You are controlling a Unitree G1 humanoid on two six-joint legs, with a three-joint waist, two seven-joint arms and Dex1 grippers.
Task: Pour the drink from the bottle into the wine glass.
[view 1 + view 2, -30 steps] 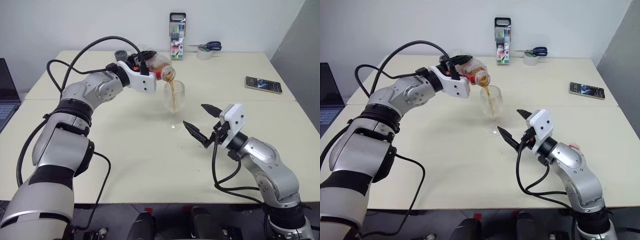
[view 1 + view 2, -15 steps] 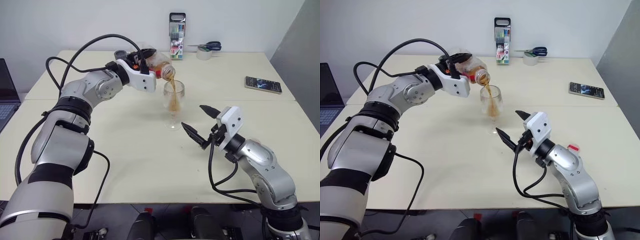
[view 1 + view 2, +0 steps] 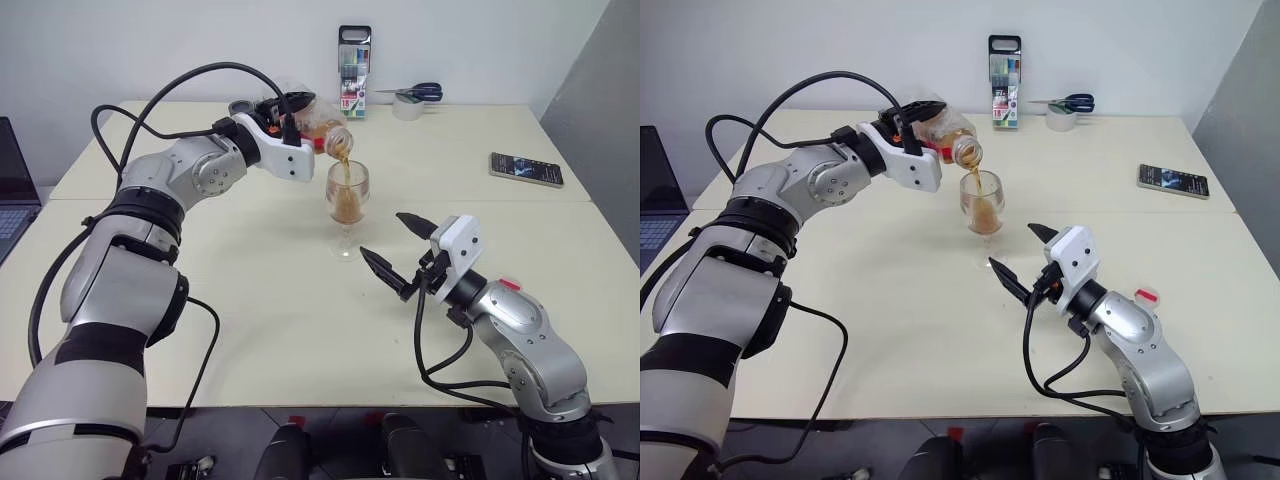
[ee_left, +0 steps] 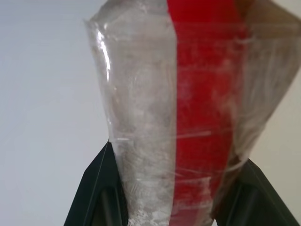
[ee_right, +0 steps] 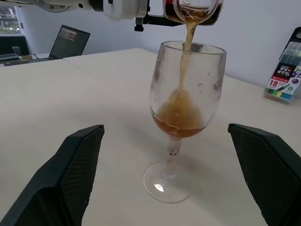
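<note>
My left gripper (image 3: 283,108) is shut on the bottle (image 3: 316,125), a clear one with a red label (image 4: 202,108). The bottle is tipped with its open mouth just above the wine glass (image 3: 347,205). A thin stream of the reddish-brown drink (image 5: 188,42) runs into the bowl, where amber liquid (image 5: 181,120) has pooled in the lower part. The glass stands upright mid-table. My right gripper (image 3: 383,235) stands open just in front and to the right of the glass, its fingers (image 5: 70,174) apart from the foot.
At the back edge stand a marker case (image 3: 354,58), scissors (image 3: 415,92) and a tape roll (image 3: 407,106). A phone (image 3: 527,169) lies at the right. A laptop (image 3: 12,190) sits at the left edge.
The drink keeps running from the bottle, and the pool in the glass has grown. Both grippers stay about where they were.
</note>
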